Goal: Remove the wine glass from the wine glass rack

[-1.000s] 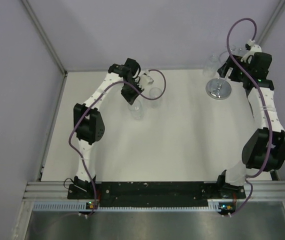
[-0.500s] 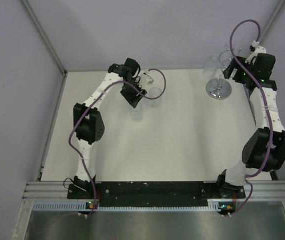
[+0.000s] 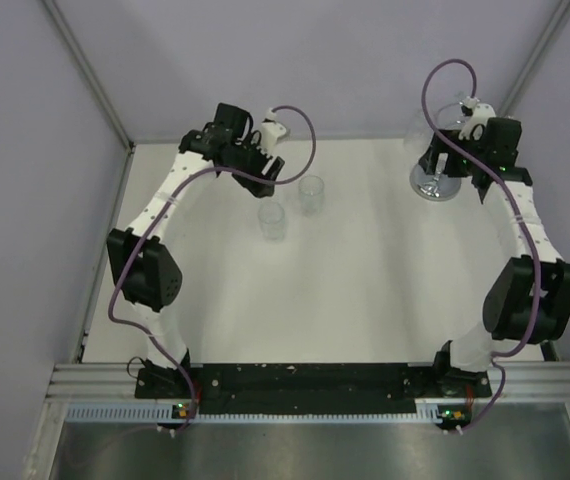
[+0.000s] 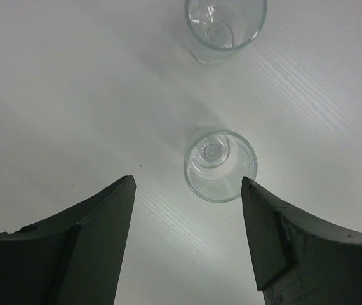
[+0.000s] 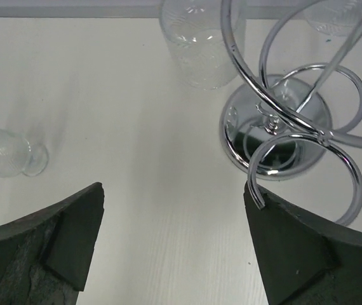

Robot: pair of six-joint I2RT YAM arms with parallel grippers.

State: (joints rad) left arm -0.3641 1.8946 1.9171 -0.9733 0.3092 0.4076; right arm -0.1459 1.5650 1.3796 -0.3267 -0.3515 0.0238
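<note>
The wine glass rack (image 3: 435, 181) stands at the far right, with its shiny round base (image 5: 275, 131) and looped wire arms. A clear wine glass (image 5: 201, 44) hangs from it on the left side (image 3: 420, 126); part of another glass (image 5: 340, 11) shows at the top right. My right gripper (image 5: 173, 190) hovers open above the rack (image 3: 445, 152), with one wire loop end touching or just off its right finger (image 5: 282, 241). My left gripper (image 4: 187, 184) is open and empty above two wine glasses standing on the table (image 4: 220, 164) (image 4: 225, 22).
The two freed glasses stand close together at the table's far middle-left (image 3: 272, 220) (image 3: 311, 193). Walls close the table in at the back and both sides. The rack sits near the back right corner.
My left gripper has opened, let go of the glass and pulled up. My right gripper has moved left over the rack's loops.
</note>
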